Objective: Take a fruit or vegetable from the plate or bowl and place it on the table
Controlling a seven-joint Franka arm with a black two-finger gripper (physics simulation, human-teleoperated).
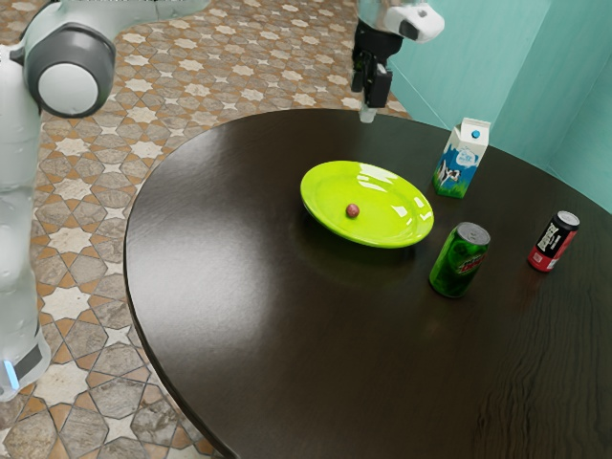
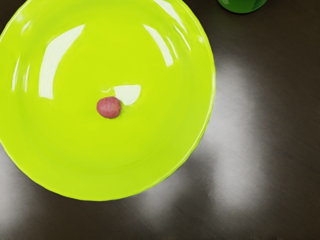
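One green can [image 1: 460, 260], one red-and-black can [image 1: 553, 242], then a small reddish fruit [image 1: 353, 210] on the lime plate [image 1: 325, 188].
We see a milk carton [image 1: 462, 160] past the plate, all on the dark table [image 1: 287, 363]; our gripper [image 1: 369, 107] hangs above, apart from the fruit. Spread or pressed together, we can't tell.

A round-edged, dark brown wooden tabletop [image 1: 225, 277] with soft patches of glare. On it sits a shiny, lime-green round plate [image 1: 382, 215]. Near the plate, toward the exterior view's right, stand a blue-and-white milk carton [image 1: 461, 161] and a green soda can [image 1: 459, 261]. Farther toward that side is a slimmer black-and-red can [image 1: 554, 242]. All three containers are upright.
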